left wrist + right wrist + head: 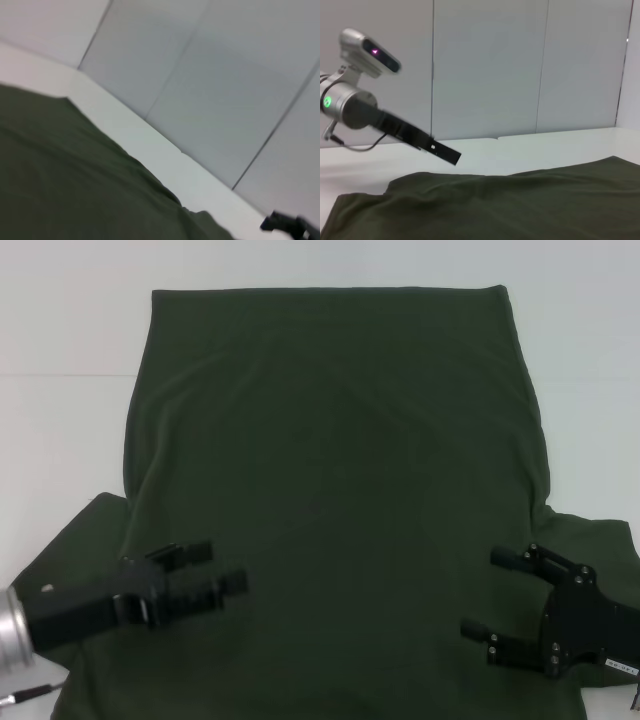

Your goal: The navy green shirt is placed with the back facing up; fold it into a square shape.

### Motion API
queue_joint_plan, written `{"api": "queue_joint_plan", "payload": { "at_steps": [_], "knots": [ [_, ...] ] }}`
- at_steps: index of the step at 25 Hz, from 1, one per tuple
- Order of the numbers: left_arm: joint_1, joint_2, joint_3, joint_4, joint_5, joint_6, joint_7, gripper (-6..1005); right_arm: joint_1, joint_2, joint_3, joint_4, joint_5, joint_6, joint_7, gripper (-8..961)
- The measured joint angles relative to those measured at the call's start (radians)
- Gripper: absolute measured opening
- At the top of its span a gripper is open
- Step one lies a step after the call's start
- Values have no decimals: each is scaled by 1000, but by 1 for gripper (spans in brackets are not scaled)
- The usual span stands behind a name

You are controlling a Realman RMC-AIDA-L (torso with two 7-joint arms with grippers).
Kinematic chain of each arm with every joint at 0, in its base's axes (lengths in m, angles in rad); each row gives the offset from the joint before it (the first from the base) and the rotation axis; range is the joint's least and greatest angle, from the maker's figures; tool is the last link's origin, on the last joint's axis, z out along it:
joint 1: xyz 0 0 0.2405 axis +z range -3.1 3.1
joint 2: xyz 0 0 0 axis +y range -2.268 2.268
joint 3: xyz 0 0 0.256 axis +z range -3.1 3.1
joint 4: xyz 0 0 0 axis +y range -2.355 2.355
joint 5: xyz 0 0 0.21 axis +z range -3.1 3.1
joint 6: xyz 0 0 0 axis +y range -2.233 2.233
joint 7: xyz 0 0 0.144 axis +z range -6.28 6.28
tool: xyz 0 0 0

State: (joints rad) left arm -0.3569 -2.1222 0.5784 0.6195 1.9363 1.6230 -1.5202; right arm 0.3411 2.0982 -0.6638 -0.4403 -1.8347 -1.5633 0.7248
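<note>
Hovering over the near left part of the navy green shirt [330, 490], left pincer [228, 568] with fingers apart, clasping nothing. Hanging opposite, over the near right part by the sleeve, right pincer [482, 592] spread wide, likewise gripping nothing. Spread flat beneath both, plain side up, covering most of the white tabletop [70, 430], sleeves reaching out at the near corners. Pale panelled wall [490, 65] beyond.

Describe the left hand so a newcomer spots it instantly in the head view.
Start from the navy green shirt spread plain side up across the white table. At its near edge two black hands hover: the left hand is over the sleeve side, on a silver-cuffed arm, fingers open, unlike the all-black right hand.
</note>
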Motion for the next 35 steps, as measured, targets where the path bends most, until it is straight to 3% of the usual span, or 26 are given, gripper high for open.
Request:
{"api": "queue_joint_plan", "payload": {
  "at_steps": [6, 11, 16, 20, 35],
  "knots": [
    [-25, 78, -25, 64, 42, 16, -429, 944, 2, 0, -4, 0, 0, 0, 6, 918],
    [-47, 135, -61, 200, 190, 14, -745, 943, 2, 0, -7, 2, -1, -11, 12, 917],
    [-101, 199, -117, 220, 391, 21, -960, 943, 7, 0, -1, 2, 0, -27, 12, 917],
    [-128, 222, -171, 232, 563, 1, -1027, 942, 11, 0, -2, 2, 0, -28, 13, 917],
    [-142, 226, -167, 190, 649, -106, -941, 941, 11, 0, -3, 3, 0, -38, 13, 918]
  ]
}}
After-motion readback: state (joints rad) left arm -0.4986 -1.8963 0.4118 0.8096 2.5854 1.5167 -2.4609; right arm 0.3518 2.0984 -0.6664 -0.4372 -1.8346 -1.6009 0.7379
